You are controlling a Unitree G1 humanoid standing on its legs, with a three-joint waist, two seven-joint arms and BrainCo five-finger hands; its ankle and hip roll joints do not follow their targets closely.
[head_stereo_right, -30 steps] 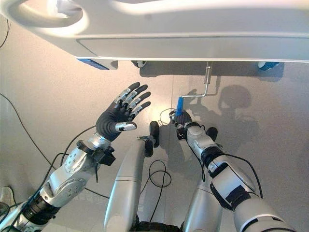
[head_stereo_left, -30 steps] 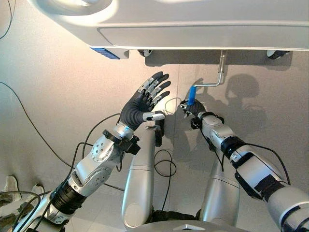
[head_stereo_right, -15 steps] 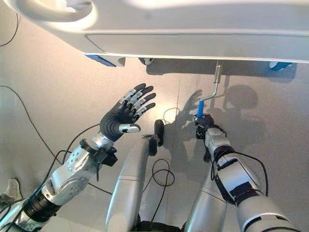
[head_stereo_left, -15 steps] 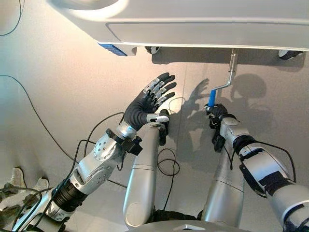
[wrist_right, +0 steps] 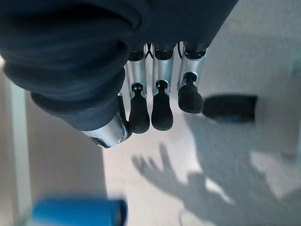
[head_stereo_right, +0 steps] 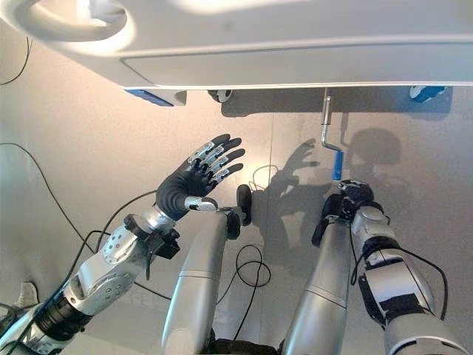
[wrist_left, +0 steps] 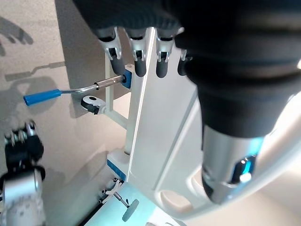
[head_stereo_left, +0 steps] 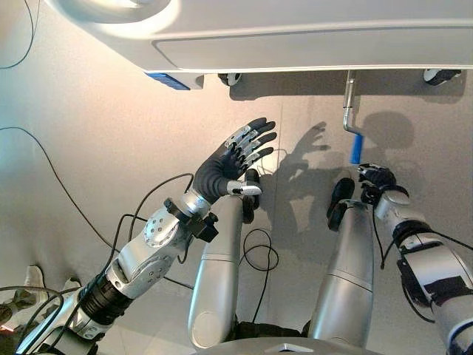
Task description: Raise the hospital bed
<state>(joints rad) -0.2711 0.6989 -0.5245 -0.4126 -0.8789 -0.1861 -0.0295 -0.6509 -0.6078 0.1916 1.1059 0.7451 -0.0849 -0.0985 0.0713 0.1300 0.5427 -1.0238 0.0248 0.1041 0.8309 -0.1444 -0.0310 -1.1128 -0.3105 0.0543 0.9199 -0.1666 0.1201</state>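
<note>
The white hospital bed point(head_stereo_left: 295, 37) spans the far side of the eye views. Under its edge hangs a metal crank point(head_stereo_left: 349, 103) with a blue handle point(head_stereo_left: 356, 148) pointing down toward me. My right hand point(head_stereo_left: 377, 177) sits just below and to the right of that handle, apart from it, fingers relaxed and holding nothing. The right wrist view shows its fingers point(wrist_right: 157, 113) loose, with the blue handle point(wrist_right: 77, 212) beyond them. My left hand point(head_stereo_left: 218, 170) is raised over the floor with fingers spread, well left of the crank. The blue handle point(wrist_left: 42, 97) and the right hand point(wrist_left: 21, 143) also appear in the left wrist view.
Two casters point(head_stereo_left: 230, 78) point(head_stereo_left: 441, 74) stand under the bed's edge, and a blue tab point(head_stereo_left: 174, 80) sticks out at its left corner. The floor between bed and me is grey, with black cables lying on it.
The crank has swung from left to right, its blue handle now pointing down. My right hand has let go of it and moved right. The left hand stays raised.
</note>
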